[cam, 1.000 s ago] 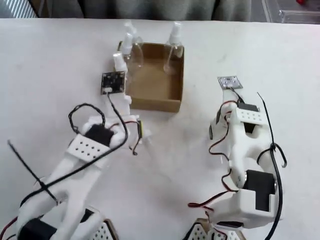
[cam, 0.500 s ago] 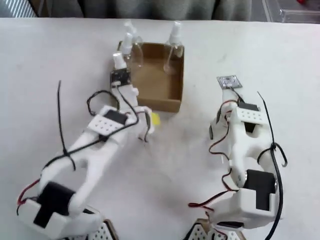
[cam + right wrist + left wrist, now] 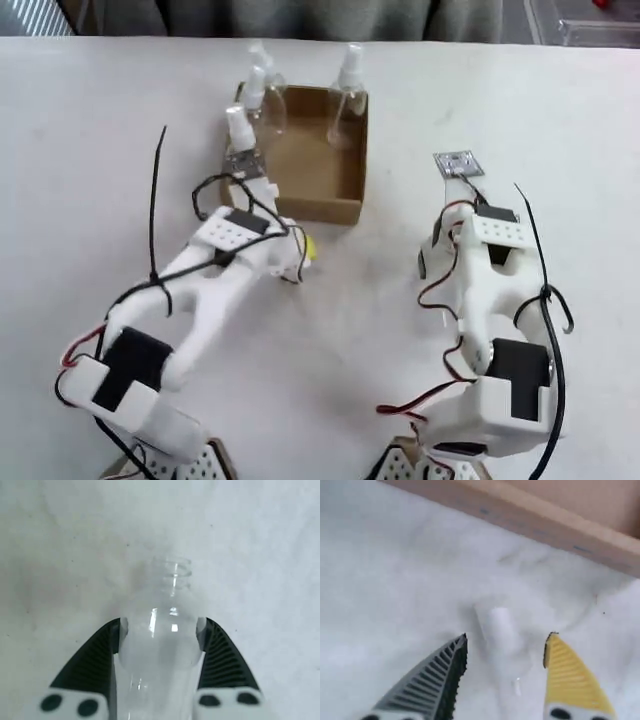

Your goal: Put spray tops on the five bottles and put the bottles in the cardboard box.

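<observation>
The left fingers hang wide open, straddling a spray top that lies on the surface just beside the box. The right fingers are clamped on an uncapped bottle. Capped bottles stand inside the box's far end.

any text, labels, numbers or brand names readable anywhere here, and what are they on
No text can be read in these pictures.
cardboard box: faint dark marks on its wall in the left wrist view, too blurred to read.
circuit board: tiny marks in the high view, too small to read.
bottle in the right hand: clear, no label showing.
</observation>
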